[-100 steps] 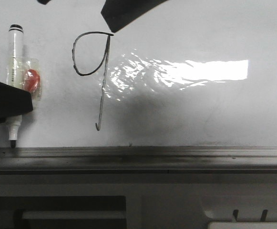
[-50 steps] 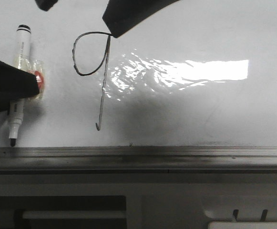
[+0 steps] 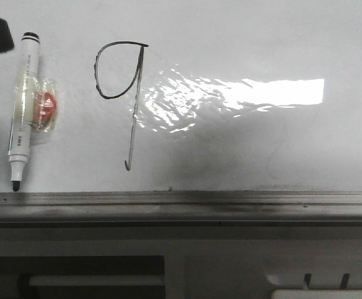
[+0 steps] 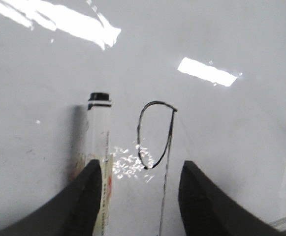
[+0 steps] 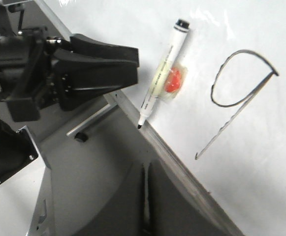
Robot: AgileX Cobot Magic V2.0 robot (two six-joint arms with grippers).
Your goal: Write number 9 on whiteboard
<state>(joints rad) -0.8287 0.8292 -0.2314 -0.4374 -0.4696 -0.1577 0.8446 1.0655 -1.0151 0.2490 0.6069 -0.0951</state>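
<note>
Nearest in the front view runs the grey rail (image 3: 181, 205) across the lower part of the frame, and just above its left end the marker (image 3: 23, 109) lies on the board, uncapped tip down close to the rail, a small red thing in clear wrap (image 3: 43, 106) taped to its side. Nobody grips it: in my left wrist view my left gripper (image 4: 142, 194) shows its two dark fingers spread wide with nothing between them, the marker beside one finger (image 4: 86, 196). My left arm shows only as a dark corner at the upper left of the front view. Further up the whiteboard (image 3: 261, 156), left of centre, sits the 9 (image 3: 121, 93): closed loop, flat top, long tail to a small hook, thin but readable. A glare patch lies to its right. My right gripper (image 5: 146, 196) looks pressed shut in its wrist view, only a thin slit between the fingers, holding nothing that I can see. I judge the writing done and the marker released; at most, clearing both arms away is left.
</note>
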